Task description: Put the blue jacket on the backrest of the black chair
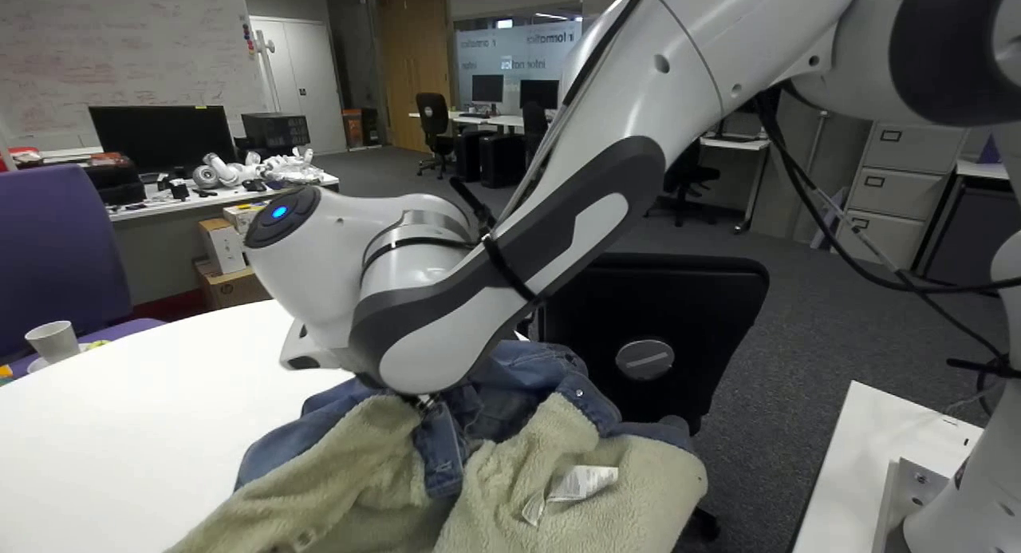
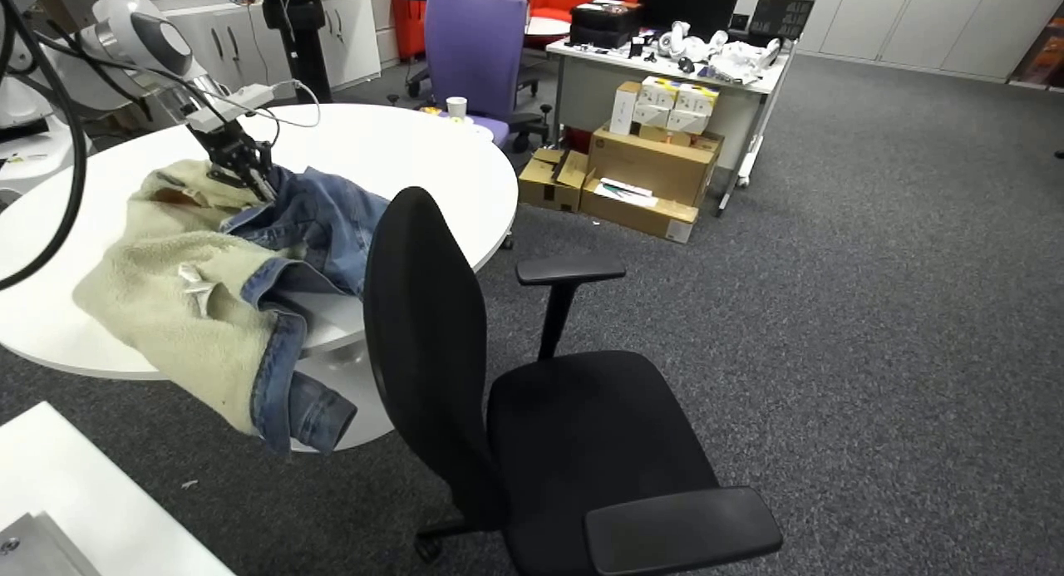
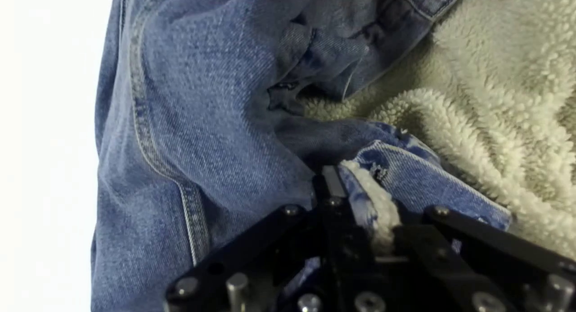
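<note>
The blue jacket is denim with a cream fleece lining. It lies crumpled on the round white table in both exterior views (image 1: 518, 369) (image 2: 324, 219), fleece partly turned up. One sleeve end hangs over the table's edge beside the black chair (image 2: 428, 310). The chair's backrest (image 1: 662, 314) stands upright close to the table and bears nothing. My gripper (image 2: 264, 192) points down at the jacket. In the wrist view my gripper (image 3: 355, 190) is shut on a denim-and-fleece fold of the jacket (image 3: 202, 100). The arm mostly hides the fingers in an exterior view.
The round white table (image 2: 374, 135) carries the jacket. A purple chair (image 2: 474, 52) with a white cup (image 2: 456, 106) near it stands across the table. The black chair's armrests (image 2: 569, 268) stick out beyond its backrest. Cardboard boxes (image 2: 648, 169) lie under a desk.
</note>
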Motion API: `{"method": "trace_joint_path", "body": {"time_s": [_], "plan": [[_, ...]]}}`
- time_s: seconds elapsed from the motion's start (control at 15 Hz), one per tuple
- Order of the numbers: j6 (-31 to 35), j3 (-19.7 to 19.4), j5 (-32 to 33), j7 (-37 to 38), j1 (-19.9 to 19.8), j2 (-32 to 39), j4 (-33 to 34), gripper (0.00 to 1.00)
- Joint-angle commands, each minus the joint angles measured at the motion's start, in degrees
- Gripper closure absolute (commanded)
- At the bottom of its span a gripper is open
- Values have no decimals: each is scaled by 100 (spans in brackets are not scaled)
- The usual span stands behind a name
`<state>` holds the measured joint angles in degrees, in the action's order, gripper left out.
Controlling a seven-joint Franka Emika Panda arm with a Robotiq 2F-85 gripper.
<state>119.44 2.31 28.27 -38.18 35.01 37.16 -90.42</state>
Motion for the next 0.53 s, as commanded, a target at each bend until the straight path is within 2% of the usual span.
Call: {"method": "trace_joint_path", "body": {"time_s": [0.0,0.07,0.13,0.47], "plan": [[-196,-30,716,706,-504,-724,-956,98],[-278,58,742,841,-668,-774,-1005,65],[-304,142,788,947,-809,-785,-1029,64],[-394,786,509,876,-1071,-803,-893,26]]}}
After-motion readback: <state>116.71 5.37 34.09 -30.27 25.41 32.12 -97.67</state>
